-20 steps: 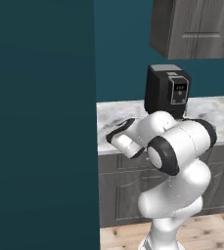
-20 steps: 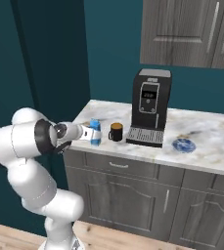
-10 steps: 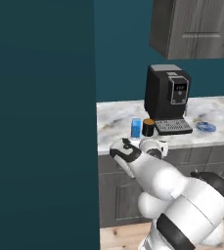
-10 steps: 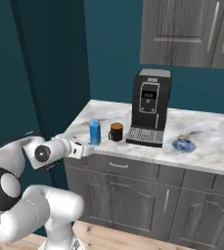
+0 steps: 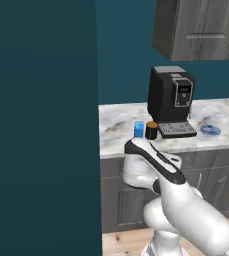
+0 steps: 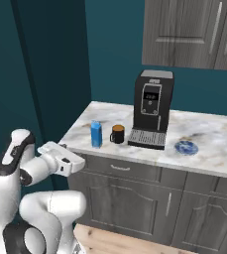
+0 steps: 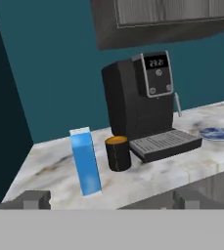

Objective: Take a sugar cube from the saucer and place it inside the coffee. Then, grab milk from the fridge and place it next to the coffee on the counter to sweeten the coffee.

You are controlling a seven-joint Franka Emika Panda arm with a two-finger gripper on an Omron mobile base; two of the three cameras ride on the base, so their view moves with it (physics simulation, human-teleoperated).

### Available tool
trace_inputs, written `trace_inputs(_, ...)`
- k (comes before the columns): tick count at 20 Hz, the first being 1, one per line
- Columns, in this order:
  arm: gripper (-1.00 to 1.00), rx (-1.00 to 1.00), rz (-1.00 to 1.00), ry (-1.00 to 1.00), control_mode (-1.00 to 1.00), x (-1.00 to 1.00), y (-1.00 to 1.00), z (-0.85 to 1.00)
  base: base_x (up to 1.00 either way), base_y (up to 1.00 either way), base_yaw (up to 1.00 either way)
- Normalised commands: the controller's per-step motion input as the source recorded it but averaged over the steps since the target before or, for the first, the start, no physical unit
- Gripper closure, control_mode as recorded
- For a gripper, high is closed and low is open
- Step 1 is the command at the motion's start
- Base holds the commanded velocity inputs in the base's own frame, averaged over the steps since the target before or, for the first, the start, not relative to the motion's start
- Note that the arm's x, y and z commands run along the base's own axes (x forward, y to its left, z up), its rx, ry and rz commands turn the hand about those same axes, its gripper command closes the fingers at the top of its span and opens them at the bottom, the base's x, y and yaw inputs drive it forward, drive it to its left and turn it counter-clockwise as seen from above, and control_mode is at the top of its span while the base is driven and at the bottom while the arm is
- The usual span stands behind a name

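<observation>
The arm has folded back from the counter, hand released, facing the milk.

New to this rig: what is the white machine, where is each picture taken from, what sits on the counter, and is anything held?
The white machine is a robot arm on a driving base in a rendered kitchen. Two pictures come from cameras on the base, behind the arm to its left and right. The third looks out from the hand itself, with its finger tips at the bottom edge.

On the marble counter stand a blue milk carton, a black cup of coffee close beside it, a big black coffee machine, and a small blue saucer off to the right.

The hand is open and holds nothing. It sits in front of the counter, pointing towards it.
</observation>
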Motion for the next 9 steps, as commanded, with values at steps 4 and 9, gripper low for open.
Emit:
trace_inputs(4, -1.0, -0.06, -0.04, -0.23, -1.0, -0.84, 0.12, 1.0, 0.0, 0.0, 0.0)
trace_inputs(9, -1.0, -0.03, -0.01, -0.11, -1.0, -0.11, 0.0, 0.06, 0.0, 0.0, 0.0)
